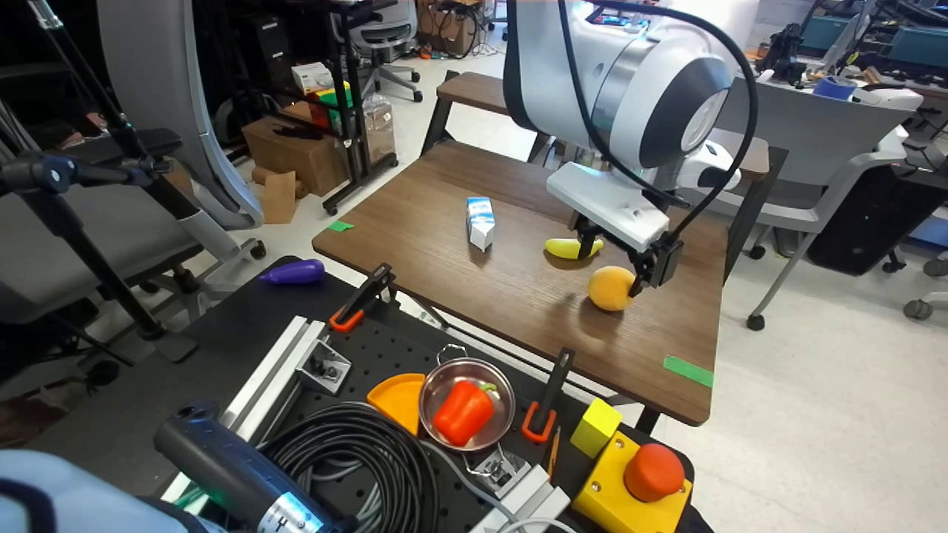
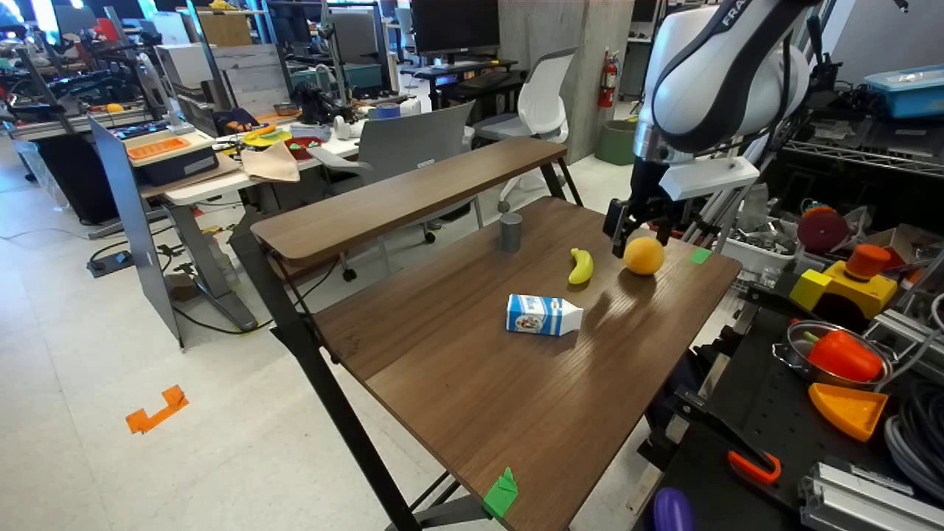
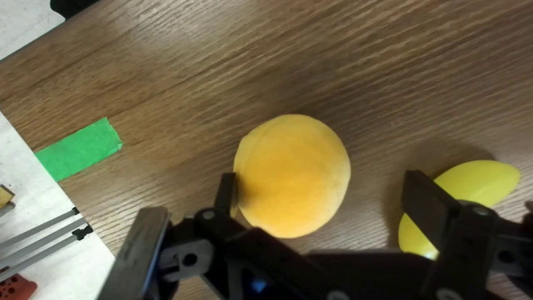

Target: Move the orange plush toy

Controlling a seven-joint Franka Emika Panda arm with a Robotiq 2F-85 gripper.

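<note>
The orange plush toy (image 1: 611, 288) is a round orange-yellow ball on the brown table; it also shows in an exterior view (image 2: 644, 256) and in the wrist view (image 3: 291, 175). My gripper (image 3: 320, 175) is open, with its fingers wide apart. In the wrist view the toy lies between the fingers, close to the left finger, which appears to touch or nearly touch its side. A wide gap separates the toy from the right finger. In the exterior views the gripper (image 1: 610, 271) is low at the toy (image 2: 644, 256).
A yellow banana (image 3: 479, 181) lies under the right finger in the wrist view, close to the toy. A blue-white carton (image 2: 542, 315) and a grey cylinder (image 2: 510, 232) are on the table (image 2: 472, 398). Green tape (image 3: 79, 150) marks a table corner. A raised shelf (image 2: 413, 199) runs along one side.
</note>
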